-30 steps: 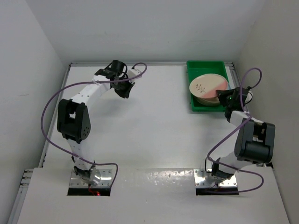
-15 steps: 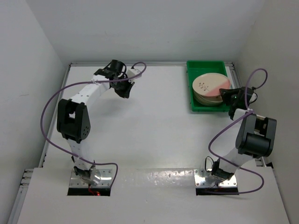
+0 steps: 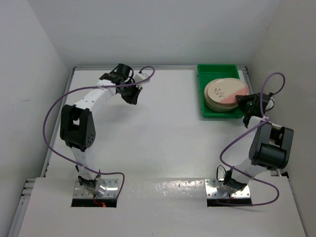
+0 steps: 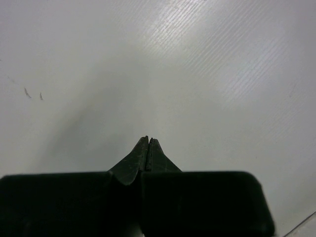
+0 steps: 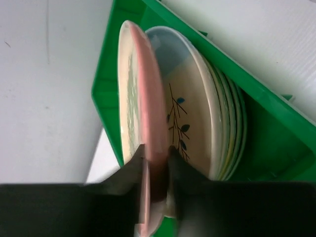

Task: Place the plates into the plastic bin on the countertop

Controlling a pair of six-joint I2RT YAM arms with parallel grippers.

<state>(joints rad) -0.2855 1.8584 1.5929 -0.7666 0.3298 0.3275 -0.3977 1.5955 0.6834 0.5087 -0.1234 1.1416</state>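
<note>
- The top plate (image 5: pixel 132 84), cream with a pink rim segment, sits over the stack of plates (image 5: pixel 217 123) at a slight angle. A gap shows between them at the near end, and contact at the far end cannot be confirmed.
- In the overhead view the top plate (image 3: pixel 223 91) lies in the upper right of the frame, roughly centred on the stack (image 3: pixel 220 105).
- The stack rests inside the plastic bin (image 3: pixel 203 111), a bright green tray against the back right corner of the desk (image 3: pixel 163 138).
- The right hand (image 5: pixel 155 165) is clenched on the near rim of the top plate, one finger on each face. In the overhead view the right hand (image 3: pixel 244 102) sits at the bin's right edge.
- The left hand (image 4: pixel 149 147) is closed and holds nothing. It hangs over bare desk in the upper left (image 3: pixel 132 95), well apart from the bin.
- No plate shows on the desk outside the bin in the overhead view.
- Step in hand, as judged: setting down the top plate, probably the last of the set.
- Next move, as judged: lower the rim until the plate lies flat, release the fingers, then draw back clear of the bin wall without dragging the plate.
- Risk: releasing at an angle could let the plate slide or clatter on the ceramic below.
</note>
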